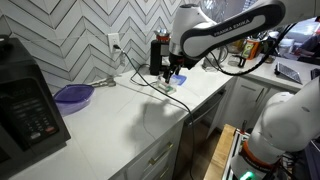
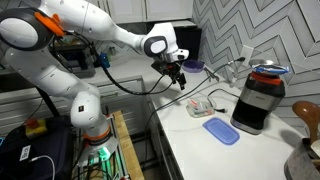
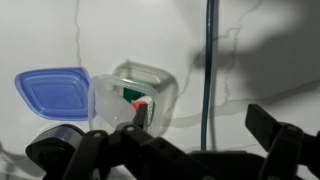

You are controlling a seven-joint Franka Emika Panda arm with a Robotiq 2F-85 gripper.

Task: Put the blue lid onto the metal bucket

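Note:
The blue lid (image 3: 52, 92) lies flat on the white counter, rounded and shallow, at the left of the wrist view. It also shows as the blue lid (image 2: 221, 130) in front of the coffee maker and as a blue patch (image 1: 178, 78) beside the gripper. My gripper (image 3: 200, 117) hangs open above the counter with nothing between its fingers, to the side of the lid; it shows in both exterior views (image 1: 168, 68) (image 2: 180, 78). A greyish round thing (image 2: 305, 160) cut by the bottom right corner may be the metal bucket; I cannot tell for sure.
A clear plastic container (image 3: 135, 95) with something red and green inside sits between lid and gripper. A blue cable (image 3: 210, 60) runs across the counter under the gripper. A black coffee maker (image 2: 258, 100), a purple dish (image 1: 73, 95) and a black appliance (image 1: 25, 105) stand on the counter.

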